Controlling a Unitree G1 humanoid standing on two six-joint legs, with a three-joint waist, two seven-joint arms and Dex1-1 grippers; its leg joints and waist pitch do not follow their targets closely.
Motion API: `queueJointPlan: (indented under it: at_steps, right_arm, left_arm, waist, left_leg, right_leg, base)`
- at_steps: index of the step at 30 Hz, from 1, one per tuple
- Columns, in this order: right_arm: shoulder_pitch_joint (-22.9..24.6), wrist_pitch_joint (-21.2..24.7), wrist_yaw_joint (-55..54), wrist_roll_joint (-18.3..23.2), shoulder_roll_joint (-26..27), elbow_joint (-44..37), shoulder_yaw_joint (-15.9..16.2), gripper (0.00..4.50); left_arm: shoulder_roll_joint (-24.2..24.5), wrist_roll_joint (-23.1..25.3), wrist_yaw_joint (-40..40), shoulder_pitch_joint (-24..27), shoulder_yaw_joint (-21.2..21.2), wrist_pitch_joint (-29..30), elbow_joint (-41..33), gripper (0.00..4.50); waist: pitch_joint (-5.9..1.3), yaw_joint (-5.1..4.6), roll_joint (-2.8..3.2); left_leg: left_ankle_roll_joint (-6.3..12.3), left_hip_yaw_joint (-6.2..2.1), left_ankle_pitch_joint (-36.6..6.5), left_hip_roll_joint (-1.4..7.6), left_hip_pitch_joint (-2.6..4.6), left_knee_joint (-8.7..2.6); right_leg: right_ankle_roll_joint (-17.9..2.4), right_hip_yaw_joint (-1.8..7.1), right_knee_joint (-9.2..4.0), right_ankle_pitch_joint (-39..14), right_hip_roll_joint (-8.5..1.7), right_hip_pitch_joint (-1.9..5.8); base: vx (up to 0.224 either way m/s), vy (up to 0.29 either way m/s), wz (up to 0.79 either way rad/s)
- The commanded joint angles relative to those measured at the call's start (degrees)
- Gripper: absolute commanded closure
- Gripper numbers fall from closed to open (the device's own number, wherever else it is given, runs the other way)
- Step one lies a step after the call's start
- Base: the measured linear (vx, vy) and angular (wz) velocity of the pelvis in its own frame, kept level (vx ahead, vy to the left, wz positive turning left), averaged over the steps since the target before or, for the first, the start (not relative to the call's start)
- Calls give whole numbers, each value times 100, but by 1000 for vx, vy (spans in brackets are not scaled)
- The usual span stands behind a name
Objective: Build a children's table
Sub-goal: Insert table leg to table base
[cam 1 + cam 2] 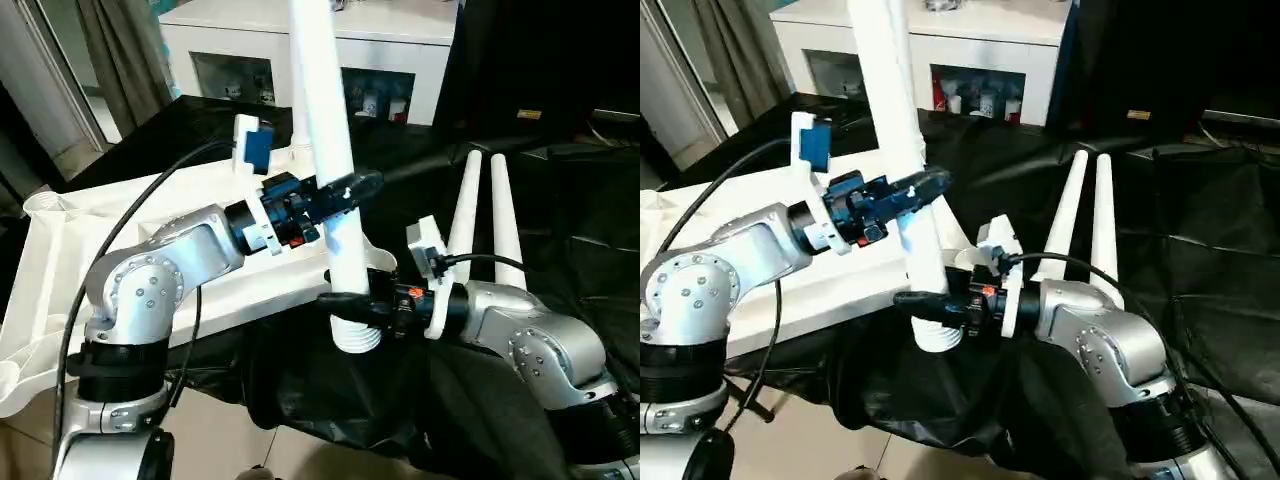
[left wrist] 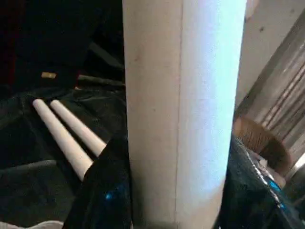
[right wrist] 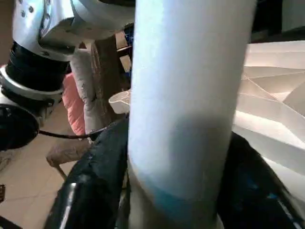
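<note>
Left eye view: leg (image 1: pixel 325 150) standing upright at frame centre, left gripper (image 1: pixel 345 190) and right gripper (image 1: pixel 345 300) both clamping it; tabletop (image 1: pixel 60 260) lying left; two spare legs (image 1: pixel 480 220) lying right; cabinet (image 1: pixel 400 60) behind.

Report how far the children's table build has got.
Done: one leg standing in the far corner socket; the tabletop lies underside up, and its other visible corner sockets look empty. In hand: one leg, held upright by the left gripper higher up and the right gripper near its flared end. Left: seat this leg, then the two spare legs lying on the black sheet.
</note>
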Motion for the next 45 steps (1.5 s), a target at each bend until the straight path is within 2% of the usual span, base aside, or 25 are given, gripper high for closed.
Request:
queueJointPlan:
  at_steps: [1,4,9,10,12,17,20,21,23,27,32,33,35,40,45]
  right_arm:
    - [-208,-54,-82,-144,4,-64,44,159]
    - [-324,-80,-214,-382,4,95,80,152]
    - [-402,124,-112,-401,-123,133,93,152]
    - [-420,200,-79,-401,-176,137,98,152]
    - [-436,248,-54,-433,-206,161,107,152]
    - [-467,414,3,-457,-208,225,183,152]
    - [-489,467,5,-485,-182,270,232,152]
    - [-502,503,6,-500,-172,291,266,152]
    - [-528,552,9,-516,-157,332,305,152]
    - [-591,617,35,-533,-139,412,314,152]
    - [-641,646,102,-539,-135,480,343,152]
    - [-642,663,99,-547,-117,476,343,152]
    - [-645,668,105,-552,-106,483,346,152]
    - [-651,685,145,-558,-68,514,375,197]
    - [-652,689,162,-558,-56,545,371,236]
  left_arm:
    - [132,234,66,-74,-101,22,-17,267]
    - [201,299,21,-102,-171,54,-34,267]
    - [297,377,-72,-132,-271,-4,-27,267]
    - [306,392,-96,-144,-293,-19,-27,267]
    - [302,409,-122,-155,-309,-21,-27,267]
    - [286,435,-213,-172,-407,-47,-68,267]
    - [258,411,-251,-179,-445,-54,-109,267]
    - [241,413,-263,-180,-458,-57,-131,267]
    - [217,434,-267,-189,-471,-70,-134,267]
    - [204,432,-268,-176,-454,-93,-152,267]
    - [164,391,-258,-168,-432,-75,-199,267]
    - [162,359,-260,-145,-424,-45,-241,267]
    - [155,349,-255,-131,-424,-37,-262,267]
    - [127,327,-240,-95,-440,-29,-313,267]
    - [159,342,-274,-88,-436,-24,-305,267]
  waist:
    - [-429,0,-13]
    - [-432,-5,-6]
    - [-436,7,3]
    - [-441,7,-22]
    - [-441,5,-14]
    - [-437,3,-7]
    - [-433,-6,-18]
    - [-431,-11,-44]
    - [-431,-8,-26]
    - [-432,-3,-54]
    - [-440,-6,-49]
    - [-442,5,-81]
    - [-438,0,-69]
    - [-433,3,-78]
    - [-432,3,-49]
  left_leg:
    - [95,3,-434,93,-21,-382]
    - [43,11,-423,84,-11,-375]
    - [42,7,-436,93,-7,-376]
    - [55,5,-390,94,-12,-379]
    - [72,8,-340,92,-20,-372]
    - [62,12,-403,92,-19,-371]
    - [54,14,-432,87,-22,-372]
    - [57,17,-423,91,-20,-375]
    - [55,17,-426,95,-19,-373]
    - [69,19,-382,92,-25,-372]
    - [86,16,-313,95,-27,-366]
    - [97,21,-271,94,-28,-362]
    - [104,23,-269,92,-31,-363]
    - [100,27,-316,93,-28,-366]
    - [69,20,-362,96,-20,-371]
  right_leg:
    - [-873,222,-413,-1176,-340,363]
    - [-836,227,-421,-1250,-347,357]
    - [-887,228,-408,-1104,-340,356]
    - [-917,226,-386,-1016,-339,367]
    - [-951,227,-383,-940,-342,369]
    - [-961,229,-397,-1042,-350,369]
    - [-956,227,-408,-1111,-349,372]
    - [-953,229,-412,-1118,-349,373]
    - [-960,229,-407,-1133,-352,363]
    - [-931,231,-401,-1151,-350,368]
    - [-962,228,-386,-1037,-350,367]
    - [-966,236,-376,-1008,-357,373]
    - [-964,234,-385,-1033,-353,369]
    - [-910,235,-398,-1171,-357,364]
    - [-876,233,-404,-1242,-354,356]
  base:
    - [0,0,0]
    - [0,0,0]
    - [0,0,0]
    - [0,0,0]
    - [0,0,0]
    - [0,0,0]
    - [0,0,0]
    - [0,0,0]
    - [0,0,0]
    - [0,0,0]
    - [0,0,0]
    - [0,0,0]
    - [0,0,0]
    - [0,0,0]
    - [0,0,0]
